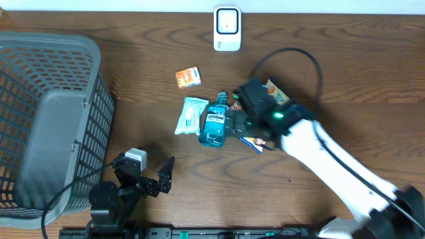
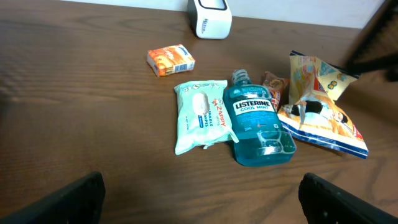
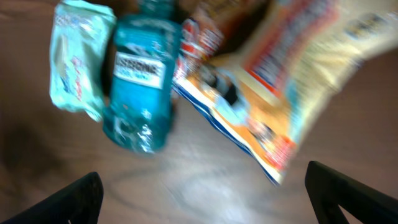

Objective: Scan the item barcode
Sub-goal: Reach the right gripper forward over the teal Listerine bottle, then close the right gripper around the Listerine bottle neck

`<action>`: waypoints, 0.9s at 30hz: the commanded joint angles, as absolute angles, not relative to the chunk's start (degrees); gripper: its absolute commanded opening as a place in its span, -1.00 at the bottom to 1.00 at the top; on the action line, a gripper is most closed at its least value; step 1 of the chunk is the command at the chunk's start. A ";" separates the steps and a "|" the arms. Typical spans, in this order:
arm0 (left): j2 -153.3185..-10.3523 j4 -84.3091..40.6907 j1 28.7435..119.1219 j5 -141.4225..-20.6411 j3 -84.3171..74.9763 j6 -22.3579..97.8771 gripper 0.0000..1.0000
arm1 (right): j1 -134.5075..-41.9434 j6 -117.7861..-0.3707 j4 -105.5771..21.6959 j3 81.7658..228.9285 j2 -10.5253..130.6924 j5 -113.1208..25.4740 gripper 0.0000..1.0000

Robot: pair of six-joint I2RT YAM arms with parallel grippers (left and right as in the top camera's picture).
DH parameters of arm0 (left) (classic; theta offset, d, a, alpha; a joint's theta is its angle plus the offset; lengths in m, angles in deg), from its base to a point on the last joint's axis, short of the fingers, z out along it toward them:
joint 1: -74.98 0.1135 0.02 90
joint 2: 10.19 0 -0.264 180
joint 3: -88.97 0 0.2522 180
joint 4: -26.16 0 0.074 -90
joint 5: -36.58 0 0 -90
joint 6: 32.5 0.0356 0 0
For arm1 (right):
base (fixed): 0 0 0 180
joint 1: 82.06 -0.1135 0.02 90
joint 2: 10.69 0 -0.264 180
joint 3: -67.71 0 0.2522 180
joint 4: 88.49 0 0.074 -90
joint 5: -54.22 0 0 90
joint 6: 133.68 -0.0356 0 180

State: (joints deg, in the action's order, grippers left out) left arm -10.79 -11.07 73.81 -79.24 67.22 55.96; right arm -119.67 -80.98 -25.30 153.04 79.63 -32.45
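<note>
The items lie in a cluster mid-table: a blue Listerine bottle (image 1: 214, 124) (image 2: 256, 124) on its side, a pale green wipes pack (image 1: 191, 115) (image 2: 202, 115) touching its left side, a yellow-orange snack bag (image 2: 320, 106) on its right, and a small orange box (image 1: 188, 77) (image 2: 170, 60) apart. The white scanner (image 1: 227, 28) (image 2: 209, 17) stands at the far edge. My right gripper (image 1: 240, 113) (image 3: 205, 199) hovers open over the bottle (image 3: 140, 81) and bag (image 3: 292, 81), holding nothing; that view is blurred. My left gripper (image 1: 147, 169) (image 2: 202, 208) is open and empty near the front edge.
A large grey mesh basket (image 1: 40, 60) fills the left side of the table. A small red-orange packet (image 2: 275, 87) lies between bottle and snack bag. The right arm's black cable (image 1: 299, 56) loops above the items.
</note>
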 commanded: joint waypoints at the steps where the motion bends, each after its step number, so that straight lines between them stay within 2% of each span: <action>1: -10.42 -12.20 74.01 -79.76 68.09 55.69 0.99 | -122.03 -82.18 -28.27 154.94 84.12 -29.74 0.98; 5: -10.42 -12.20 74.01 -79.76 68.09 55.67 0.99 | -123.27 -81.83 -33.06 154.92 89.10 -30.70 0.98; 8: -10.42 -12.20 74.01 -79.76 68.09 55.69 0.99 | -124.67 -82.42 -37.23 154.96 92.71 -31.40 0.91; 11: -10.42 -12.20 74.01 -79.76 68.09 55.69 0.99 | -126.29 -84.56 -40.01 156.08 96.31 -27.81 0.90; 22: -10.42 -12.20 74.01 -79.76 68.09 55.69 0.99 | -127.49 -88.02 -37.21 165.11 108.92 -21.37 0.75; 27: -10.42 -12.20 74.01 -79.76 68.09 55.69 0.99 | -127.54 -89.33 -34.26 165.85 112.31 -18.94 0.74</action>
State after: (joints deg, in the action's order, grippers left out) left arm -10.79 -11.07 73.81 -79.24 67.22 55.96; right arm -127.03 -87.49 -35.09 165.08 109.97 -22.20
